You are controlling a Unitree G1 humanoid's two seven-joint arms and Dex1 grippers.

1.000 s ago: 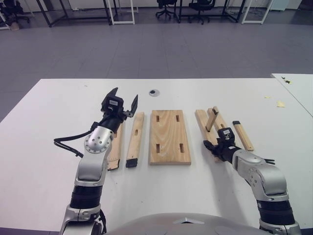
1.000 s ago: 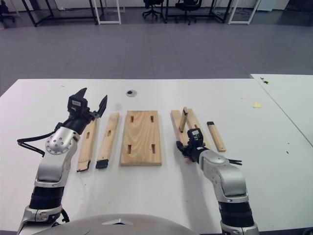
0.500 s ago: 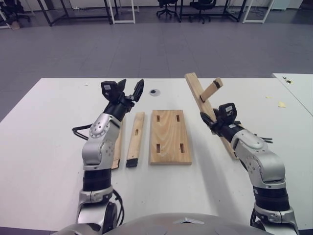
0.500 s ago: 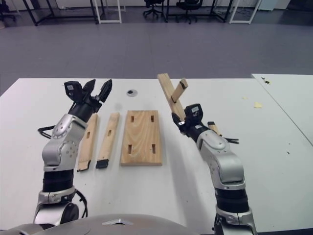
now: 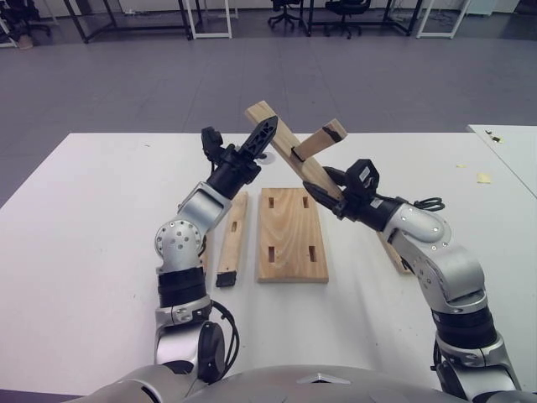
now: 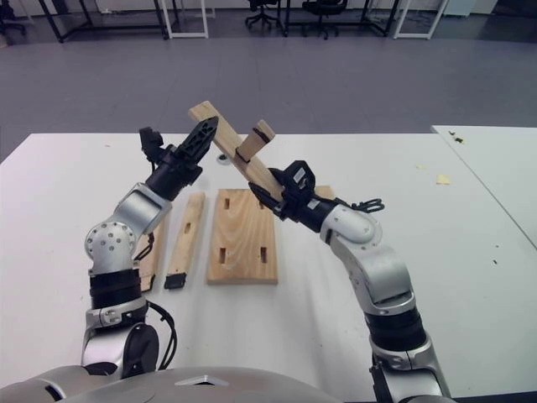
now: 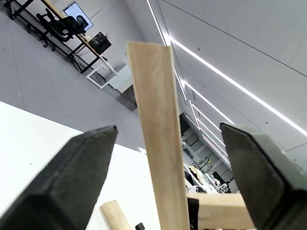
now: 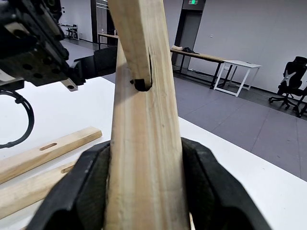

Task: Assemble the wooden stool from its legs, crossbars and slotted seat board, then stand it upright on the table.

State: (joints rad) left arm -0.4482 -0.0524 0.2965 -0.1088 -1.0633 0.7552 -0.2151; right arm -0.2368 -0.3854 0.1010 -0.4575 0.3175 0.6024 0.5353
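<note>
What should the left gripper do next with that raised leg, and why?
Probably close the left gripper on the upper end of the leg: its fingers sit open either side of it, while the right gripper clamps it lower down.

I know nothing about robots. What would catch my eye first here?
A wooden leg with a short crossbar plugged into it is held slanting in the air by the right tool. The left tool is open, one finger on each side of the leg's upper end without touching. The slotted seat board lies flat on the white table between the arms.
</note>
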